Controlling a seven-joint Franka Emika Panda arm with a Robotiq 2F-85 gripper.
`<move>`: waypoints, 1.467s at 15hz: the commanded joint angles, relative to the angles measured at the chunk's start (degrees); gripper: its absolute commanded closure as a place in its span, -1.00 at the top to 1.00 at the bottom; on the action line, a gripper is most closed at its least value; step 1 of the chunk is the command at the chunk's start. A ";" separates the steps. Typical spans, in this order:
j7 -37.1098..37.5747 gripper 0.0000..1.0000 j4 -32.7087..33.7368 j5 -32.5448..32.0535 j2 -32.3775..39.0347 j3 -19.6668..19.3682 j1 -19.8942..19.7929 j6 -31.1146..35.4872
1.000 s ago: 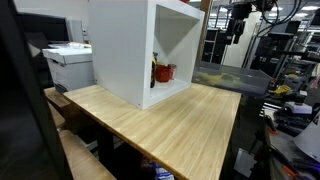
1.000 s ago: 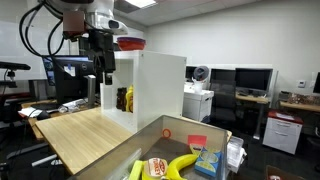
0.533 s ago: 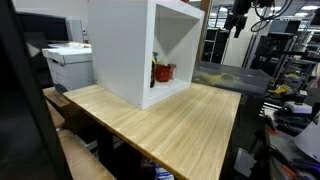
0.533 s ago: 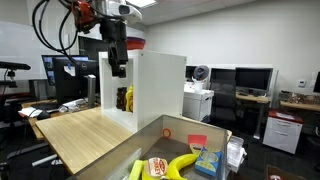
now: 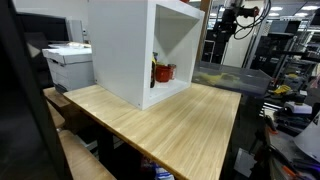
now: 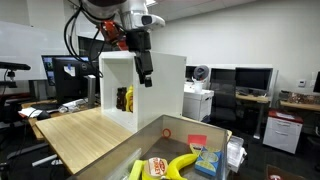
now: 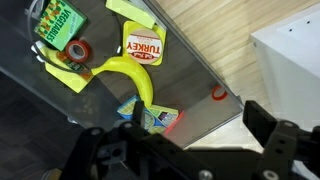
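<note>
- In an exterior view, the small red and yellow things (image 5: 163, 72) inside the white open-fronted cabinet (image 5: 120, 40) are too small to name, and the upper edge cuts off the cabinet's top.
- There the jaws are tiny against dark clutter at the upper edge.
- A dark blurred shape (image 5: 20, 110) fills the left foreground and cannot be identified.
- In an exterior view, the bottom edge cuts off the grey open bin (image 6: 200, 128).
- In the wrist view, the jaws are blurred, cut off below, and cover part of a blue printed packet (image 7: 150, 115).
- The green printed box (image 7: 58, 22) runs off the top edge.
</note>
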 commanded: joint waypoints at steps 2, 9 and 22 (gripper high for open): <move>6.99 1.00 6.13 0.74 10.47 -0.14 -1.40 1.09; 5.36 1.00 15.75 7.44 20.28 -2.64 -3.96 -5.62; -9.65 1.00 16.64 6.00 24.36 -2.50 -6.15 4.37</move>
